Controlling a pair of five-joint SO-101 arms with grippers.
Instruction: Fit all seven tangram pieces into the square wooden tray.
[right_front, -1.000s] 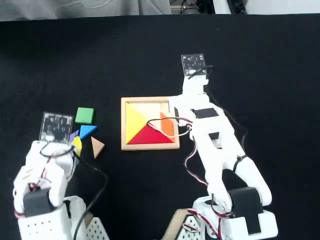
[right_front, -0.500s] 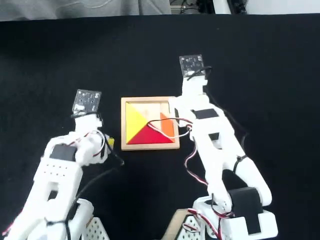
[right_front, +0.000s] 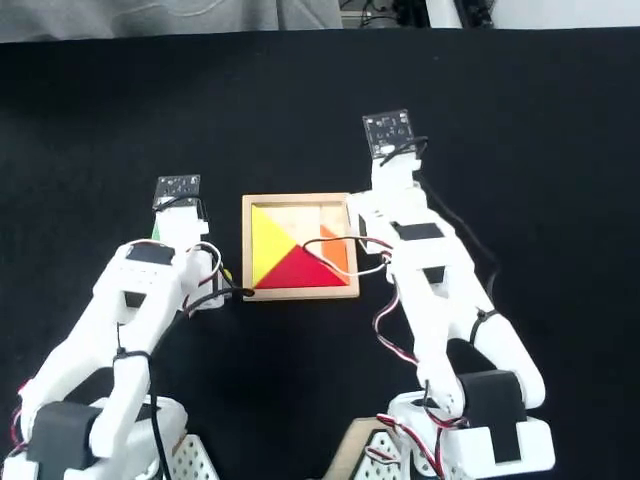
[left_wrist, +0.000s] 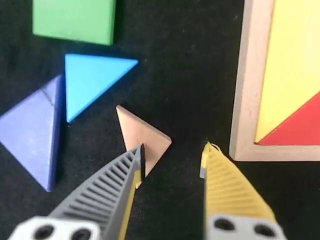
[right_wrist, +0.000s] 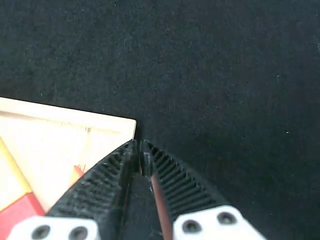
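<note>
- step in hand, as i judge it: picking up the small tan wooden triangle (left_wrist: 142, 137), which lies on the black desk (left_wrist: 190, 60) just beside the square wooden tray (left_wrist: 242, 100).
- the left tool (left_wrist: 173, 150) is open, one finger over the triangle, the other near the tray's rim.
- the right tool (right_wrist: 141, 152) is closed on nothing, at a tray corner.
- next move: centre on the triangle, then close.
</note>
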